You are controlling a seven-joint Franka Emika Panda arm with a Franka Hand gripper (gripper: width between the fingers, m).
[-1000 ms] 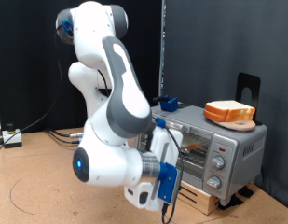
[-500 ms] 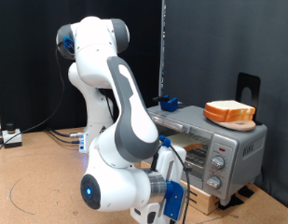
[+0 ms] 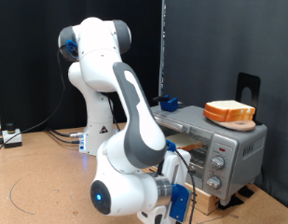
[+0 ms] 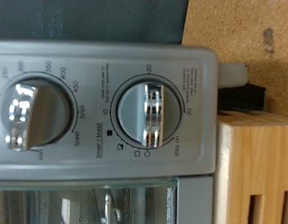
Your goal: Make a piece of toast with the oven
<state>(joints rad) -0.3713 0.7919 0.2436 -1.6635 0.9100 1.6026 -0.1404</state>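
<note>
The silver oven [image 3: 239, 147] stands at the exterior view's right on a wooden stand. The two stacked slices of toast [image 3: 229, 112], with an orange-brown crust and a pale face, lie on the oven's roof. My arm is folded low in front of the oven, and the hand with the gripper [image 3: 178, 203] sits near the frame's bottom, level with the oven's lower front. No fingers show in the wrist view. That view is filled by the oven's knob panel [image 4: 106, 79], with one round knob [image 4: 148, 112] in the middle and a second knob [image 4: 27, 117] beside it.
The wooden stand [image 3: 205, 198] under the oven also shows in the wrist view as the wooden stand [image 4: 255, 173]. A black bracket [image 3: 247, 89] stands behind the oven. Cables lie on the brown floor [image 3: 32, 177] near the robot's base.
The arm has folded further down. Its elbow and hand have sunk toward the exterior view's bottom in front of the oven. The toast and the oven have not moved.
</note>
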